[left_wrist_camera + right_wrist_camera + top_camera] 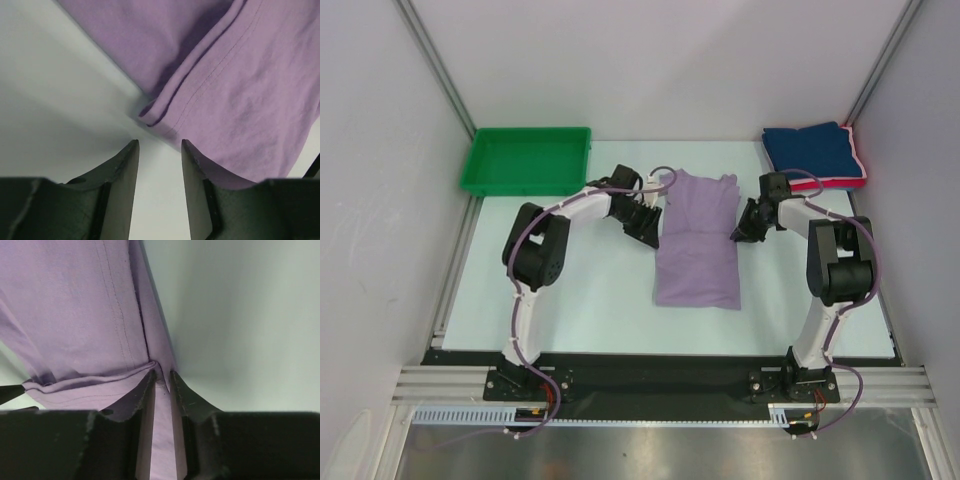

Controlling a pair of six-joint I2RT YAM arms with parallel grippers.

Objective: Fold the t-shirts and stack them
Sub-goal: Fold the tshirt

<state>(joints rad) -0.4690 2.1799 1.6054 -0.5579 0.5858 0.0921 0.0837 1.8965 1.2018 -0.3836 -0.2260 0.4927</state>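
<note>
Seen from overhead, the pink-red shirt (861, 172) lies almost wholly hidden under the navy shirt (808, 150), with only a thin rim showing. The left gripper (648, 226) and right gripper (741, 233) are clearly visible there. In both wrist views the lavender shirt (240, 75) is cut off by the frame edges.

A shallow rectangular green plastic tray (525, 160) sits at the far left corner of the pale, flat table top (585, 285), its long side parallel to the far edge. A black flat strip (660, 368) and a silver aluminium rail (660, 385) run along the near edge.
</note>
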